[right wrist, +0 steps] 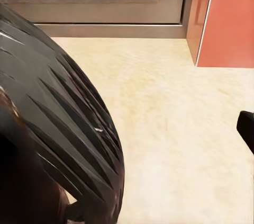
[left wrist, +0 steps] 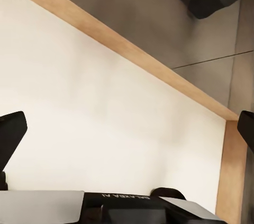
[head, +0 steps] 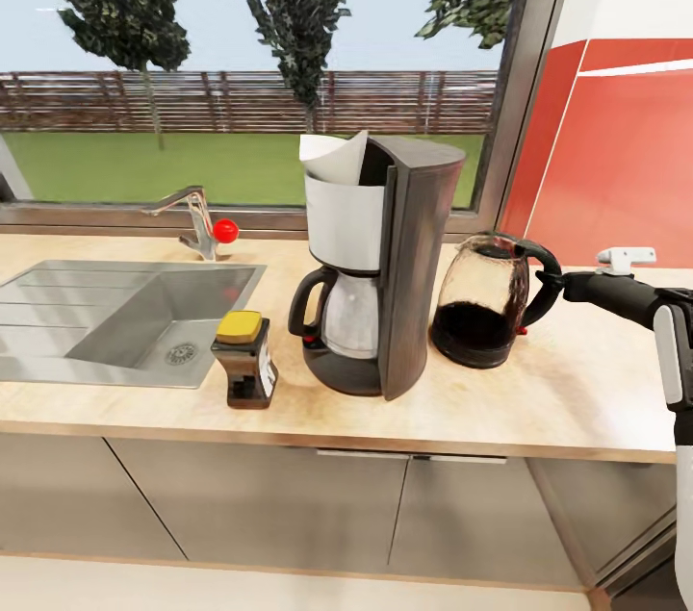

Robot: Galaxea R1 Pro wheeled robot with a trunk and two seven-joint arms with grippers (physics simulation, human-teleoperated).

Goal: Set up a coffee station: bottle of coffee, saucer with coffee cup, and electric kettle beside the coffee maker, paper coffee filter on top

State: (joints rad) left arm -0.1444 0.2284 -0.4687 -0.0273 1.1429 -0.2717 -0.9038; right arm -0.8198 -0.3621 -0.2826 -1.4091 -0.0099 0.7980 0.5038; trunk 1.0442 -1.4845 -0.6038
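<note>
The coffee maker (head: 385,274) stands mid-counter with a white paper filter (head: 332,159) sitting in its top. A bottle of coffee (head: 245,361) with a yellow lid stands at its left, near the counter's front edge. The dark glass electric kettle (head: 478,303) rests upright on the countertop (head: 577,380) just right of the coffee maker. My right gripper (head: 566,285) is at the kettle's handle (head: 544,276). In the right wrist view the kettle (right wrist: 53,118) looms close beside one spread fingertip (right wrist: 246,128). My left gripper (left wrist: 127,134) hangs open over the floor.
A steel sink (head: 115,313) and a faucet (head: 197,221) with a red knob occupy the counter's left. The window runs behind, and a red wall panel (head: 616,159) closes the right. Cabinet doors (head: 289,505) sit below the counter.
</note>
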